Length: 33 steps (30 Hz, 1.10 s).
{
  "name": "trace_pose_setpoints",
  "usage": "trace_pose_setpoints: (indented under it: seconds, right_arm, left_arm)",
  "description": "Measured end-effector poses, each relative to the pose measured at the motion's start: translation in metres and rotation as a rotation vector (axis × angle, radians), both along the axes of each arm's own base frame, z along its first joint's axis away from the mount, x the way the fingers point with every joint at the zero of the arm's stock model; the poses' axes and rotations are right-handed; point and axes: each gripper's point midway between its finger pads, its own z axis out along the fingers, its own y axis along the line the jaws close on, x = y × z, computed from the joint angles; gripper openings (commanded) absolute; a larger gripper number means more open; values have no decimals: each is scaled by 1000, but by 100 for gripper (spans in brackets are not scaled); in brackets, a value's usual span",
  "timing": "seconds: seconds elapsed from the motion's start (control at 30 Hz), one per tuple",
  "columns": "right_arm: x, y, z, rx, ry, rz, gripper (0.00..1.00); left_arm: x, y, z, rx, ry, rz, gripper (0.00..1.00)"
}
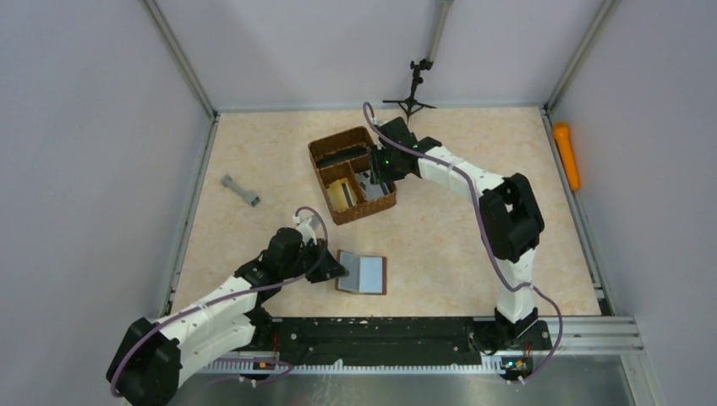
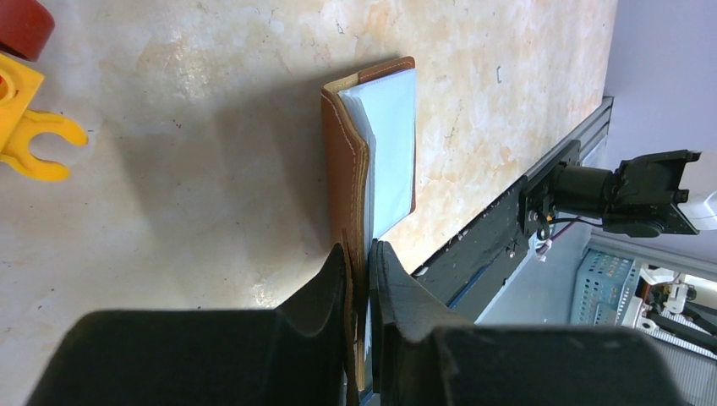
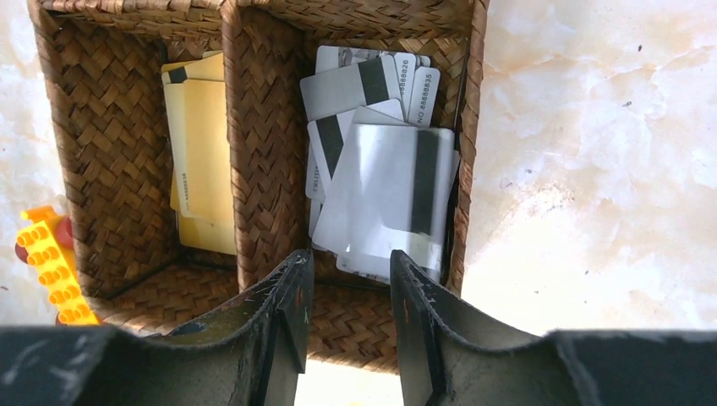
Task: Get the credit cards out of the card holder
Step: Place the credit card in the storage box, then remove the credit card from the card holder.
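The left arm [image 1: 211, 309] lies low across the lower left of the top view and reaches toward the centre. The left gripper [image 1: 334, 269] is pinched tight on one edge of the card holder [image 2: 342, 169]. The right arm [image 1: 499, 211] rises from the lower right, bends right of centre and stretches to the upper middle. The right gripper [image 3: 348, 271] points down, its jaws parted around bare air.

The near end of the card holder [image 2: 342, 161] is hidden between the fingers of the left gripper [image 2: 362, 249]. At ten o'clock, a yellow toy piece [image 2: 19, 101] and a red object [image 2: 21, 24] run off frame.
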Motion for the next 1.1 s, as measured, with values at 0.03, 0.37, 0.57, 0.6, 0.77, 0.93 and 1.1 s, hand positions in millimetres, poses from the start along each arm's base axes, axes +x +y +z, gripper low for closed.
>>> trace_pose_setpoints:
  seconds: [0.03,0.37,0.57,0.6,0.77,0.93,1.1]
  right_arm:
    - [0,-1,2,1,-3,-1,40]
    - [-66,-16,56,203,-53,36,71]
    - [-139,-11,53,355,-8,110,81]
    - [-149,-9,51,368,6,122,91]
    - [-197,-2,35,440,47,167,95]
    - [-239,4,15,503,75,185,96]
    - [-262,16,7,540,88,206,96]
  left_arm:
    - [0,0,0,1,1,-1,3]
    - [0,-1,1,-3,0,-5,14]
    - [1,-2,3,-7,-6,-9,22]
    - [1,-2,4,-7,-7,-9,22]
    - [1,-3,6,-13,-11,-11,16]
    - [2,-7,12,-48,-15,-13,7]
    - [0,-13,18,-110,-9,-17,6]
